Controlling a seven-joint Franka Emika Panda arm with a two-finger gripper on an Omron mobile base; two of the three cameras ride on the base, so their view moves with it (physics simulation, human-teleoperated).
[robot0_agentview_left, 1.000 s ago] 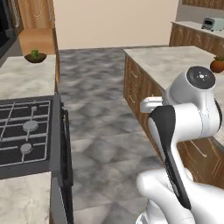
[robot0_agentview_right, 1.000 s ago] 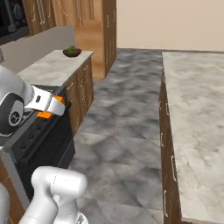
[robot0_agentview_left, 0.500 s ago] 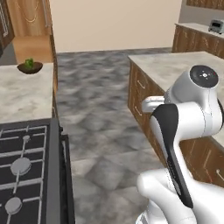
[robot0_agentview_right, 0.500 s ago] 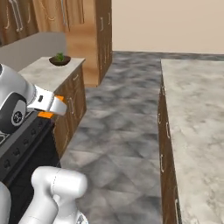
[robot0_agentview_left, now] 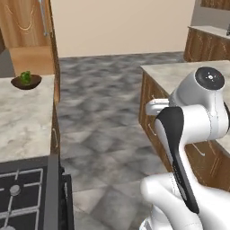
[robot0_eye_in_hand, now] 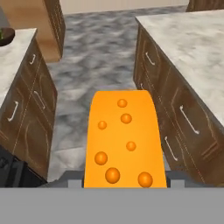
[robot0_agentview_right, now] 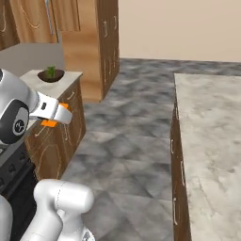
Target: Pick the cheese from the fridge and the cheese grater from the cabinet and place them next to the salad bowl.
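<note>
My gripper (robot0_eye_in_hand: 124, 180) is shut on the cheese (robot0_eye_in_hand: 124, 140), an orange wedge with round dimples that sticks out ahead of the fingers over the floor aisle. In the right base view the gripper (robot0_agentview_right: 60, 116) hangs beside the left counter's drawers, with orange cheese (robot0_agentview_right: 49, 123) showing under the white hand. The salad bowl (robot0_agentview_left: 26, 81), dark brown with green leaves, sits at the far end of the left counter (robot0_agentview_left: 22, 121); it also shows as the bowl (robot0_agentview_right: 51, 75) and at the upper left edge (robot0_eye_in_hand: 4, 35). Wooden cabinet doors (robot0_agentview_right: 28, 19) with curved grooves rise behind it. Fridge and cheese grater are out of view.
A black stove (robot0_agentview_left: 22, 197) sits at the near end of the left counter. A marble-topped island (robot0_agentview_right: 212, 141) with wooden drawers runs along the right. A grey stone floor aisle (robot0_agentview_left: 103, 117) lies between them. A tall wooden unit (robot0_agentview_right: 101, 42) stands past the bowl.
The whole picture has shifted: the base has driven on, and the bowl's counter has come nearer while the stove slid toward the bottom edge. The gripper still holds the cheese.
</note>
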